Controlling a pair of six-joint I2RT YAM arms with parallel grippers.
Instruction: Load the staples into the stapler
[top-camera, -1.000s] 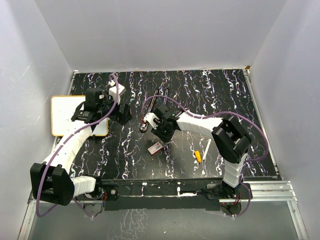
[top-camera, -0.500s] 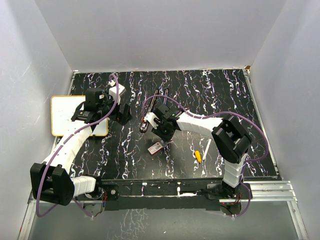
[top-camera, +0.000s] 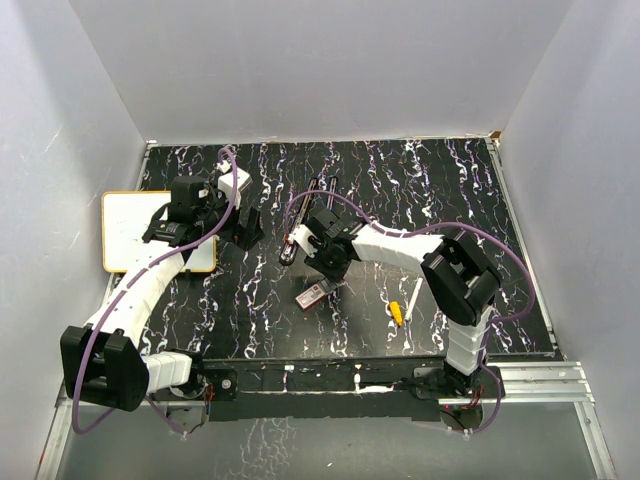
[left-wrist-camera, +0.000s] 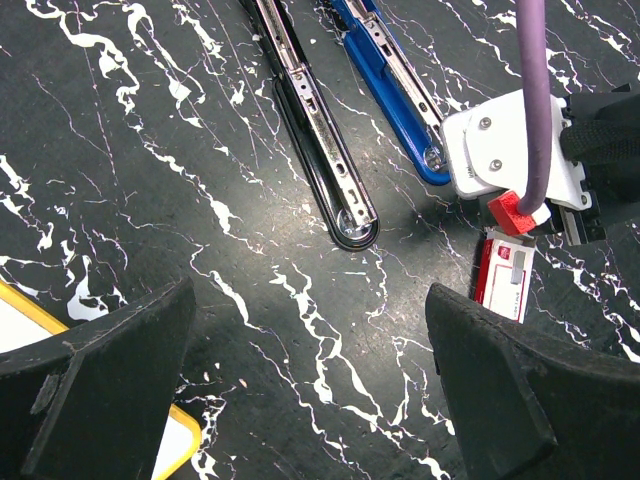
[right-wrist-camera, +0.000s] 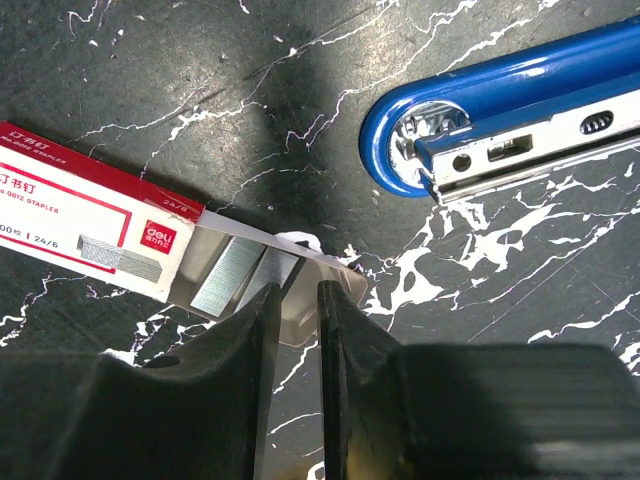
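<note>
The staples box (right-wrist-camera: 90, 225), red and white, lies on the black marbled table with its tan tray (right-wrist-camera: 345, 278) pulled out. Silver staple strips (right-wrist-camera: 228, 275) show inside the tray. My right gripper (right-wrist-camera: 298, 287) points down at the tray's open end. Its jaws stand a thin slit apart, and what the tips touch is hidden. An opened blue stapler (right-wrist-camera: 500, 100) lies just beyond. Beside it lies an opened black stapler (left-wrist-camera: 320, 150) with a chrome rail. My left gripper (left-wrist-camera: 310, 295) hangs wide open over bare table, left of the box (left-wrist-camera: 503, 275). From above, the box (top-camera: 313, 295) lies under the right gripper (top-camera: 322, 278).
A white board with a yellow rim (top-camera: 125, 228) lies at the table's left edge, below my left gripper (top-camera: 245, 228). A white stick and a separate yellow object lie right of the box. Grey walls close in the table on three sides.
The right arm has shifted very slightly over the box. The left arm and the staplers have not moved.
</note>
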